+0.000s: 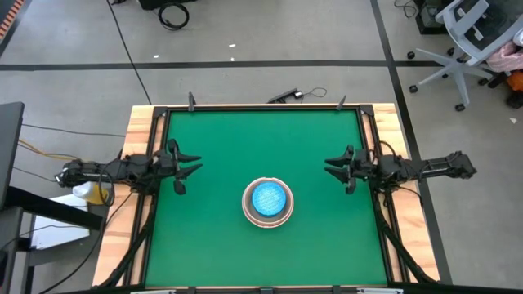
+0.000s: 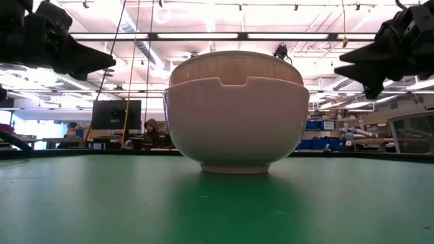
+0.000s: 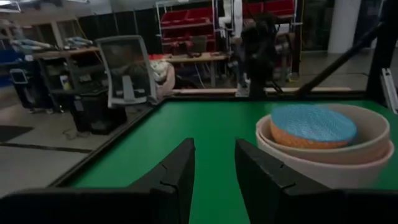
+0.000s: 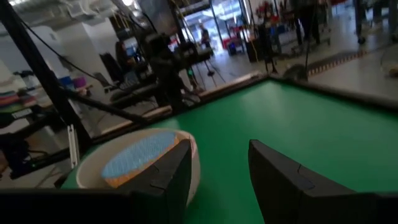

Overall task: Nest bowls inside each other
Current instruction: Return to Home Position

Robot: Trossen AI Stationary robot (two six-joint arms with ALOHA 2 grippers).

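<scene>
The bowls point(image 1: 267, 201) stand nested in one stack on the green table, a little toward the near edge from the middle. The large white bowl point(image 3: 323, 171) rests on its foot point(image 2: 235, 166). Inside it sit a cream bowl point(image 3: 367, 134) and, innermost, one that is speckled blue inside and tan-orange outside. My left gripper point(image 1: 198, 163) hovers open at the table's left edge, pointing level toward the middle. My right gripper point(image 1: 327, 167) hovers open at the right edge, facing it. Neither holds anything; the stack lies between them, well apart from both.
A black frame point(image 1: 139, 122) rims the green table top point(image 1: 261, 139), which lies bare around the stack. Beyond the far right corner stands an office chair point(image 1: 466, 33); cables point(image 1: 172, 12) lie on the floor past the far edge.
</scene>
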